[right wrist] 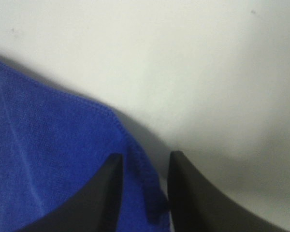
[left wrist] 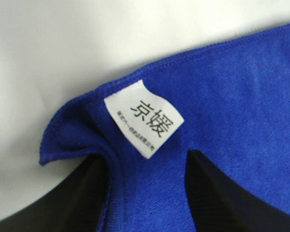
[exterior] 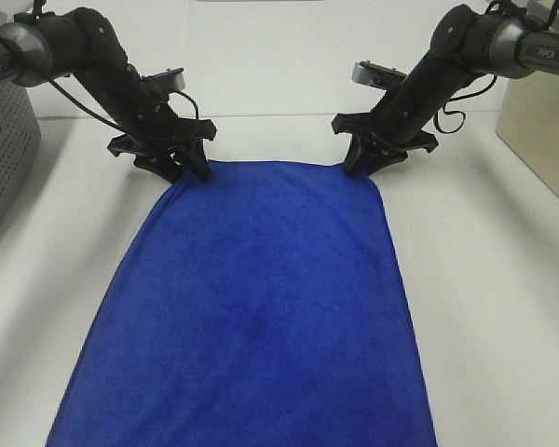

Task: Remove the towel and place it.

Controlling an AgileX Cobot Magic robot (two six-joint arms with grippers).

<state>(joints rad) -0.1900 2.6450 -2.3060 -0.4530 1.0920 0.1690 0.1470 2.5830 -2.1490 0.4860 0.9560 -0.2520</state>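
The towel [exterior: 252, 307] is a large deep-blue plush cloth lying spread out flat on the white table [exterior: 489, 279], reaching to the near edge of the exterior view. My left gripper [exterior: 188, 172] is closing on its far left corner. In the left wrist view the towel [left wrist: 232, 96] bunches between the black fingers [left wrist: 72, 198], with its white tag [left wrist: 144, 118] showing; the left gripper [left wrist: 145, 193] is closing on that fold. My right gripper [exterior: 354, 164] is closing on the far right corner. In the right wrist view the towel's stitched edge [right wrist: 48, 159] runs between the right gripper [right wrist: 144, 193] fingers.
A grey perforated basket [exterior: 5, 158] stands at the left edge of the table. A light wooden box [exterior: 540, 121] stands at the right edge. Bare white table shows behind the towel and on both sides of it.
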